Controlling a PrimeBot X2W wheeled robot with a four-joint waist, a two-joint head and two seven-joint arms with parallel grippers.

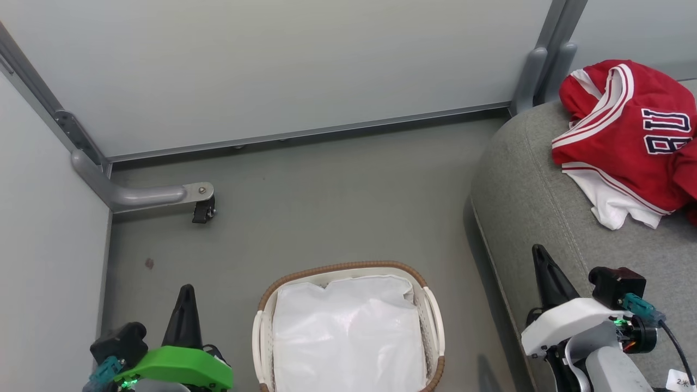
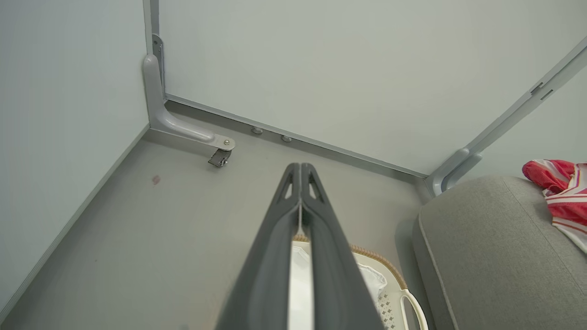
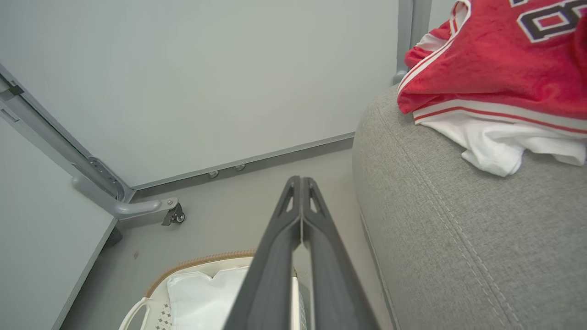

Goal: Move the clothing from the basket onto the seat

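The clothing [image 1: 631, 136], a red jersey with white stripes, dark numerals and a white underlayer, lies heaped on the grey seat [image 1: 533, 201] at the right; the wrist views show the clothing [image 3: 495, 68] [image 2: 562, 192] on the seat [image 3: 458, 220] [image 2: 495, 256] too. The white lattice basket [image 1: 430, 316] with a brown rim stands on the floor at bottom centre, with its white liner showing inside. My left gripper [image 1: 186, 291] is shut and holds nothing, left of the basket. My right gripper [image 1: 539, 251] is shut and holds nothing, over the seat's left edge.
Pale partition panels wall in the grey floor [image 1: 326, 207] at the back and left. A grey metal foot with a small black caster [image 1: 204, 209] juts out at the left corner. A second metal post [image 1: 536, 71] stands behind the seat.
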